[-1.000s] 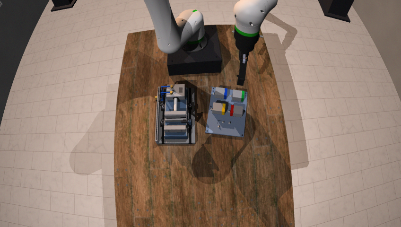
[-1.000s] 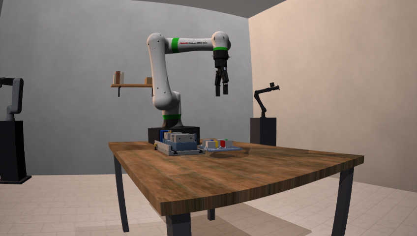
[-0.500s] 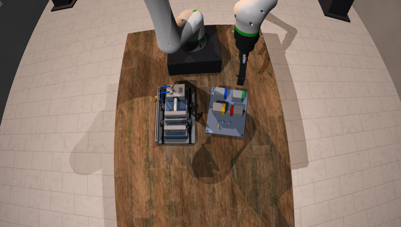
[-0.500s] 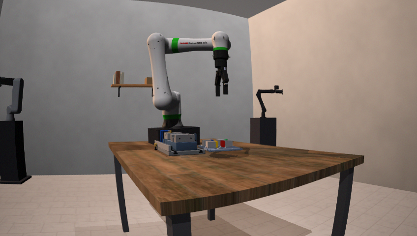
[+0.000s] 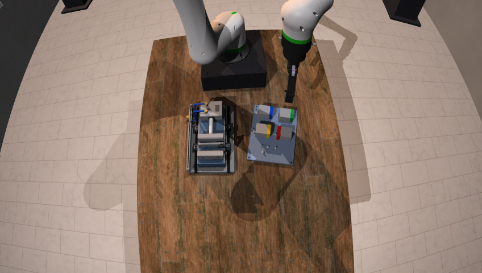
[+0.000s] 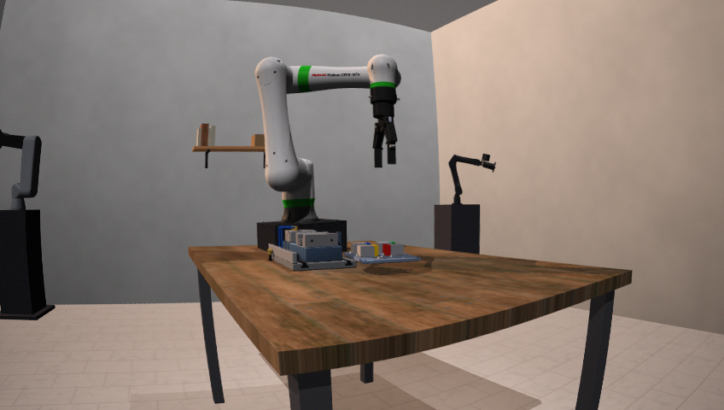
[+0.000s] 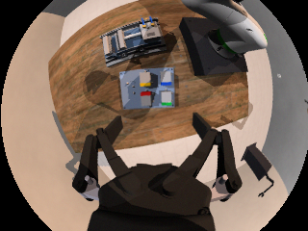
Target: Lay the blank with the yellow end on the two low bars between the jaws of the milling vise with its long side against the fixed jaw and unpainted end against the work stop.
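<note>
The yellow-ended blank [image 5: 263, 129] lies on the plate [image 5: 270, 157], beside the red-ended blank [image 5: 283, 132] and in front of the blue-ended blank [image 5: 265, 111]. My pincer [image 6: 384, 141] hangs high above the plate, spread wide and holding nothing. Descending, I risk nudging the red neighbour, since they sit close. The top view shows that tight spacing; the exterior view shows my height above the bench [image 6: 457, 289].

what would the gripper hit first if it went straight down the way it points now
Probably the table just behind the plate, near the green-ended blank. The gripper hangs high with open, empty fingers, so depth is uncertain.
</note>
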Controlling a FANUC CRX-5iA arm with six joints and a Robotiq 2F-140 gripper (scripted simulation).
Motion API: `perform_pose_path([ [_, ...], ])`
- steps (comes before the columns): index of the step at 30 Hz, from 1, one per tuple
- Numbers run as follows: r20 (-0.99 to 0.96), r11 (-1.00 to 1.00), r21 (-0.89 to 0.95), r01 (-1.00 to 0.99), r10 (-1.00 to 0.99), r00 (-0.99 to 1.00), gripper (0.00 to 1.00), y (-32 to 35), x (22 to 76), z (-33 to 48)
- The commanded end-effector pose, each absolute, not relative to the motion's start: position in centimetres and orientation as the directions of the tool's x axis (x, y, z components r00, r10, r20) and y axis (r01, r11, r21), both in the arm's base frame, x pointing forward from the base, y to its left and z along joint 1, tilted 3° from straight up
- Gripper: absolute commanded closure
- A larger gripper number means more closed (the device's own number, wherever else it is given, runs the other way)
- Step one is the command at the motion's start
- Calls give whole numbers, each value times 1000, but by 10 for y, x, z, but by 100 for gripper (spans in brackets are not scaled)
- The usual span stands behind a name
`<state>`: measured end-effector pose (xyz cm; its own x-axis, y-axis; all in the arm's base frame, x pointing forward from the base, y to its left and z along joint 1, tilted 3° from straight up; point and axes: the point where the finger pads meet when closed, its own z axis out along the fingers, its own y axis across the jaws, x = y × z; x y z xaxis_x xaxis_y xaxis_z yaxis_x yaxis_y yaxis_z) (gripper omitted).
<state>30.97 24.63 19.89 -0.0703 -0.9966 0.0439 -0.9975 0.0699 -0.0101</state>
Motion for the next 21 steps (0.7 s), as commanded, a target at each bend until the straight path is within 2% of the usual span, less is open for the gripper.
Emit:
perform_pose_path([
  [1, 43, 70, -11, -997, -997, -70, 0, 246, 310, 193],
  [21, 43, 70, -11, -997, -997, -70, 0, 242, 311, 131],
])
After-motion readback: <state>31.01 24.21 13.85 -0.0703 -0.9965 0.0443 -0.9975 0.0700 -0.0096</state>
